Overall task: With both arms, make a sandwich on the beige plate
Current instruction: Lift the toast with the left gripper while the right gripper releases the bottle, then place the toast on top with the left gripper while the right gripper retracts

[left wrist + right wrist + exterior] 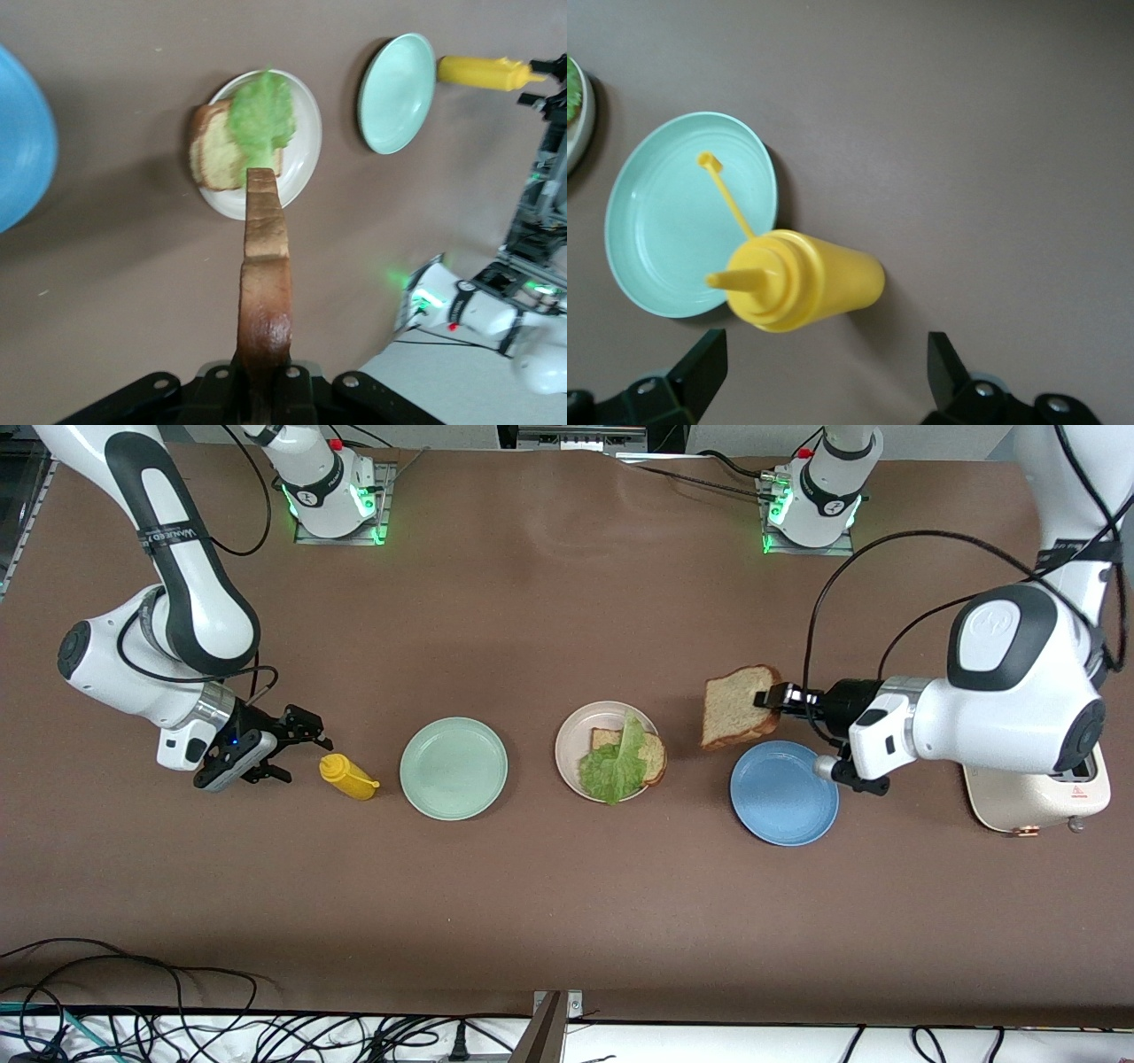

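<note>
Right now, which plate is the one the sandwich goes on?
Three plates sit in a row across the brown table. The beige plate is the middle one, between the green plate and blue plate. Only it holds bread and lettuce.

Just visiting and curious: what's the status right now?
Left gripper shut on bread slice, above table. Right gripper open, waiting by mustard bottle. Lettuce on beige plate. Path clear.

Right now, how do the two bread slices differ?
The top slice is in the air, gripped at its crust by the left hand, shut on it; the bottom slice lies flat on the beige plate. Lettuce covers the bottom slice; the top slice is bare. Both are brown with darker crust.
</note>
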Robot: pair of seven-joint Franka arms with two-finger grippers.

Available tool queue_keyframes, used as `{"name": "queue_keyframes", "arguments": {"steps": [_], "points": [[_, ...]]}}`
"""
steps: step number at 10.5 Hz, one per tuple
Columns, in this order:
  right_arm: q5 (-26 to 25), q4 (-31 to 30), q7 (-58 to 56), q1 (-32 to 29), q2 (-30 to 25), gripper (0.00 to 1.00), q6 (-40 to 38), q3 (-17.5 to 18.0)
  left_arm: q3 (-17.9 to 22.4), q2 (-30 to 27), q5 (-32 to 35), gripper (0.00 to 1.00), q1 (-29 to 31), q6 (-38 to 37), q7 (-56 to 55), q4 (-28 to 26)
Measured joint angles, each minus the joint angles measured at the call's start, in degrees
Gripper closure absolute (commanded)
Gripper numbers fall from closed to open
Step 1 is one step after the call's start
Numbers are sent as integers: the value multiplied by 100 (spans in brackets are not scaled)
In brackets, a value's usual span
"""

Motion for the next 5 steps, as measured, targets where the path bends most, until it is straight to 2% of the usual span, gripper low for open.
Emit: {"name": "queue_keyframes", "arguments": {"steps": [2,4,5], "points": [[0,-6,240,-1,-185,0,-71,-120,-8,420,-448,100,-311,785,8,-18],[-90,-3,954,-20,-435,0,-109,-356,-16,861,-738,100,-827,1618,4,-24],[-467,0,1644,-22,-588,0,-187,-384,-15,1065,-998,100,-996,1800,29,-24]]}}
